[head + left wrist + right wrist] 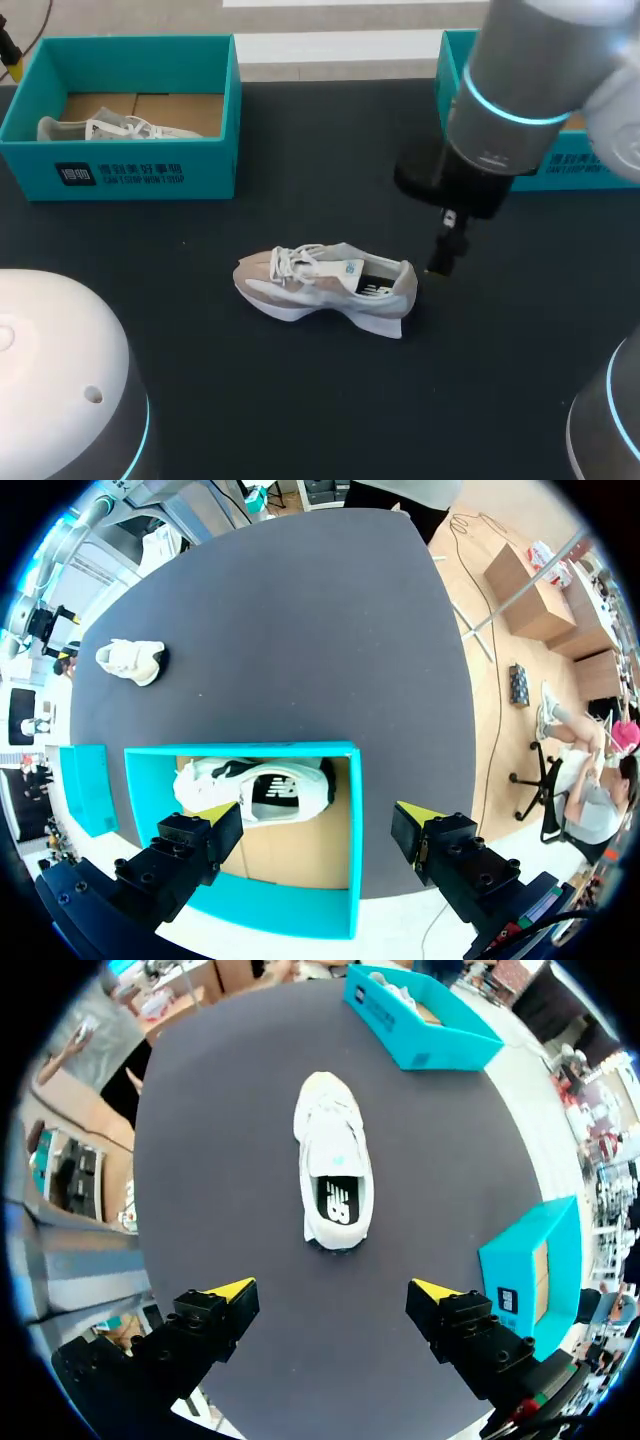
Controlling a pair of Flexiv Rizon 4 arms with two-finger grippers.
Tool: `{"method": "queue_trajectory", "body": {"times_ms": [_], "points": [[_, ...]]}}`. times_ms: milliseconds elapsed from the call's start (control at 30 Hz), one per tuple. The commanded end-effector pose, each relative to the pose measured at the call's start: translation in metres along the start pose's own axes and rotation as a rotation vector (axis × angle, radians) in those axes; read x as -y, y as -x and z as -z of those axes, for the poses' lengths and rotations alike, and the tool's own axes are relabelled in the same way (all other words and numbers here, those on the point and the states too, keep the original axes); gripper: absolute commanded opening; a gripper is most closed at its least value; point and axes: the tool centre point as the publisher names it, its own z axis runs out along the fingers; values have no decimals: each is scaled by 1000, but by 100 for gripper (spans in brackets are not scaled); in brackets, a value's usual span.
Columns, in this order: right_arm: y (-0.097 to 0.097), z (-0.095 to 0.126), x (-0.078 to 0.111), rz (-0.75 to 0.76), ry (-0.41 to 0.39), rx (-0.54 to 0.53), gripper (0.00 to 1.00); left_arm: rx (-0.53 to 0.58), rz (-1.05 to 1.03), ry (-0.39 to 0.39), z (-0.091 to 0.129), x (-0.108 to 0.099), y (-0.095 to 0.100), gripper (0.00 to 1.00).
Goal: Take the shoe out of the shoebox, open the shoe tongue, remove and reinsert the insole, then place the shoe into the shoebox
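Observation:
A beige and white sneaker (325,288) stands upright on the dark table, toe to the left, heel to the right. In the right wrist view the sneaker (335,1160) lies ahead of my right gripper (333,1290), heel nearest, and a dark insole (338,1200) with a white logo shows inside it. The right gripper (443,255) hangs open just right of the heel and touches nothing. My left gripper (320,815) is open above the left teal shoebox (250,750), which holds a second pale shoe (255,788).
The left shoebox (130,170) sits at the back left with its shoe (110,127) inside. A second teal box (580,165) stands at the back right, partly hidden by my right arm. Dark table surface surrounds the sneaker.

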Motion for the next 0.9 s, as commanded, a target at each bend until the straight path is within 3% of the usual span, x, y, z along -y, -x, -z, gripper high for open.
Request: {"method": "queue_trajectory", "body": {"times_ms": [33, 267, 433, 467, 900], "points": [[4, -4, 41, 200, 407, -43, 100, -1, -1, -1, 1, 0, 0, 100], [17, -16, 56, 255, 476, -110, 100, -1, -1, -1, 1, 0, 0, 100], [25, -33, 71, 249, 523, -64, 100, -1, -1, -1, 1, 0, 0, 100], [26, -38, 74, 244, 484, -77, 100, -1, -1, -1, 1, 0, 0, 100], [26, -38, 74, 244, 484, -77, 100, -1, -1, -1, 1, 0, 0, 100]]}}
